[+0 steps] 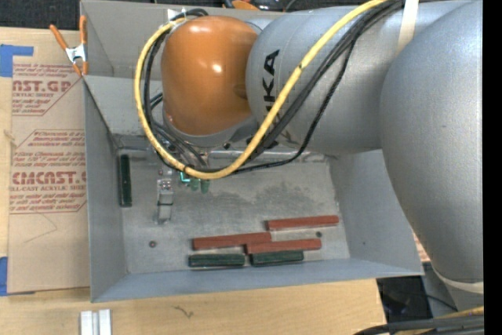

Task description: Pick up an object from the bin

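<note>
My gripper pokes out from under the orange wrist cover and hangs low over the bin floor in the left half. A dark green bar lies upright along the left wall, a short way to the gripper's left and apart from it. Toward the front lie a reddish-brown bar and a dark green bar, side by side and below-right of the gripper. Nothing shows in the gripper.
More bars lie at the front right: a reddish-brown one, another reddish-brown one and a dark green one. The arm and its orange cover hide the back and right of the bin. Bare floor surrounds the gripper.
</note>
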{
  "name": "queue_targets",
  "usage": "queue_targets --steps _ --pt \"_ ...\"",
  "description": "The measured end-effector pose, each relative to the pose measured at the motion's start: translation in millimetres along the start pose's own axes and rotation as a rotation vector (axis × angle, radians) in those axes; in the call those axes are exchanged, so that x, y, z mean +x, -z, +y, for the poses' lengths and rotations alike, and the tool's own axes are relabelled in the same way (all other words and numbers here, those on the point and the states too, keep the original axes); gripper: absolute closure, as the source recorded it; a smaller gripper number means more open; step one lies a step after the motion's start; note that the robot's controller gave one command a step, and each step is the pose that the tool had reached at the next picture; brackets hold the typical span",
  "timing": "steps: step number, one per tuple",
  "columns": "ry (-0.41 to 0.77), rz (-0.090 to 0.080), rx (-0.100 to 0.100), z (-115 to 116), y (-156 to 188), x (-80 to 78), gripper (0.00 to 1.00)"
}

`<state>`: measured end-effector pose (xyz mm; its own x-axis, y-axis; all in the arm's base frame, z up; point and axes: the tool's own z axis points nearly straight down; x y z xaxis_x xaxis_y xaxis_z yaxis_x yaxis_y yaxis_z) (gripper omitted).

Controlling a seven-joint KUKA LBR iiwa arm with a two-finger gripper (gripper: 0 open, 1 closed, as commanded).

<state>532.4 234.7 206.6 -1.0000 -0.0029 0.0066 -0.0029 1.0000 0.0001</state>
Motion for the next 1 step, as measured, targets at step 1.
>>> queue_targets --steps 1 --pt "-0.010 0.000 0.002 -71.3 -141.7 41.0 0.00"
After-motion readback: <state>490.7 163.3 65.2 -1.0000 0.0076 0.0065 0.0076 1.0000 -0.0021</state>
